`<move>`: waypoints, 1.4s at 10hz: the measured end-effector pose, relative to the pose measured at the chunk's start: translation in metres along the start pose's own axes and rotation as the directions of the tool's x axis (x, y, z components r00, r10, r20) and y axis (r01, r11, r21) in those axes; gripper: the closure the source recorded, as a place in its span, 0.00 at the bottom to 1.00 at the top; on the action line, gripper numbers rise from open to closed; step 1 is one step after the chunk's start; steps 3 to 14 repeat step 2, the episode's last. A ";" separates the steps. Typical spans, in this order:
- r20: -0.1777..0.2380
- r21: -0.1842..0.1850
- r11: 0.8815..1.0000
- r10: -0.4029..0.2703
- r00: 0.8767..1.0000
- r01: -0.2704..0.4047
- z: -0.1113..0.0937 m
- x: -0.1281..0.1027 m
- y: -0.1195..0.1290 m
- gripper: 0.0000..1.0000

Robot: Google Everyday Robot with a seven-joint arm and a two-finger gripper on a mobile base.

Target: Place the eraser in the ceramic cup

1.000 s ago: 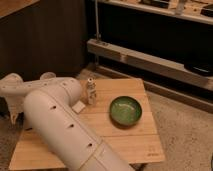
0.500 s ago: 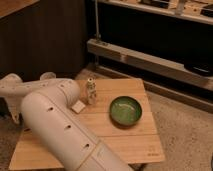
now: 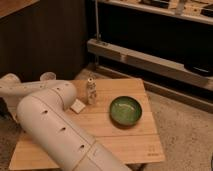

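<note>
My white arm (image 3: 55, 125) fills the left of the camera view, running from the bottom edge up to a joint at the far left (image 3: 10, 86). The gripper does not show; it is hidden behind the arm or beyond the left edge. A small pale off-white cup (image 3: 48, 76) peeks out just above the arm at the table's far left. The eraser is hidden or out of view.
On the wooden table (image 3: 135, 140) stand a green bowl (image 3: 125, 110) at the middle right, a small pale bottle-shaped shaker (image 3: 91, 92) at the centre, and a white flat piece (image 3: 77, 105) beside the arm. Dark shelving (image 3: 150, 55) runs behind the table.
</note>
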 end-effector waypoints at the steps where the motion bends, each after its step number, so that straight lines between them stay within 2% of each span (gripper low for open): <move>1: 0.006 0.003 1.000 0.016 1.000 -0.016 0.000 0.000 0.001 1.00; 2: 0.008 0.025 1.000 0.016 1.000 -0.016 -0.001 0.000 0.002 1.00; 14: 0.008 0.025 1.000 0.016 1.000 -0.016 -0.001 0.000 0.002 1.00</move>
